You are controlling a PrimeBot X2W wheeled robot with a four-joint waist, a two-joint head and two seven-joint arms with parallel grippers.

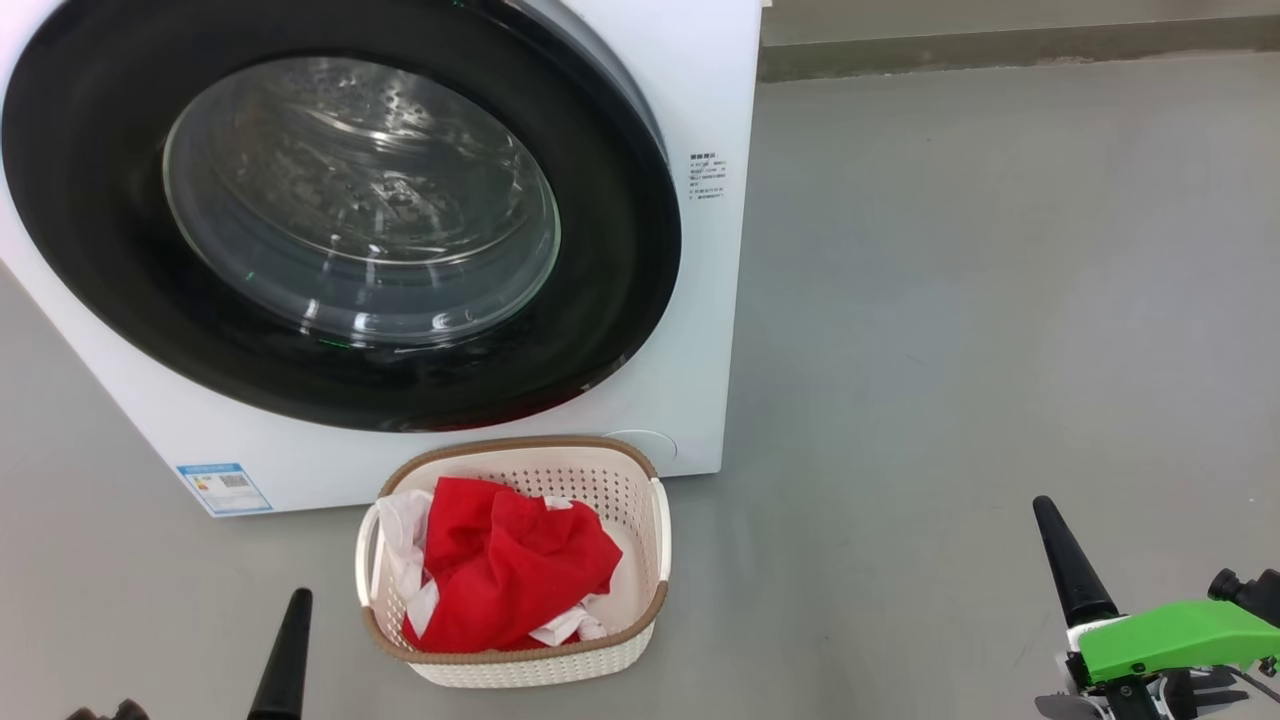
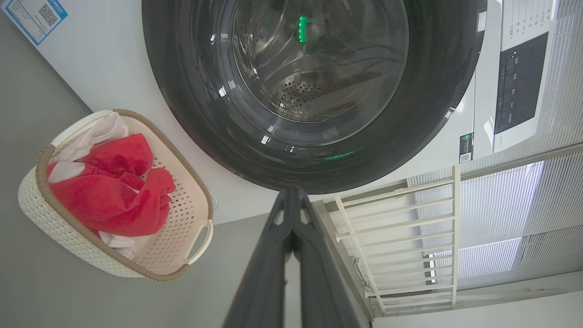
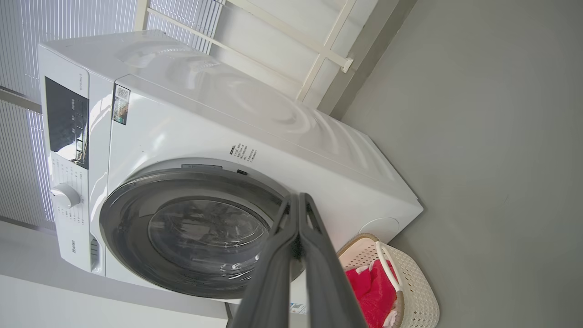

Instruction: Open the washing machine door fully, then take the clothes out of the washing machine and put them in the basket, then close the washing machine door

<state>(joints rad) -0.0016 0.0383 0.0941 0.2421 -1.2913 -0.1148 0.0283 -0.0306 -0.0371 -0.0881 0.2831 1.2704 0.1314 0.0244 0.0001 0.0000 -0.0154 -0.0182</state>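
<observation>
The washing machine door, a glossy black ring round a bulging glass bowl, sits flush on the boxy white washing machine; the head view cuts off its top. At 6 o'clock below it, on the smooth grey floor, the perforated cream basket with a woven-look brown rim holds the crumpled red-and-white clothes. The left hand, at 7 o'clock, and the right hand, at 4 o'clock, each have their fingers pressed together. The machine's side print is too small to read.
</observation>
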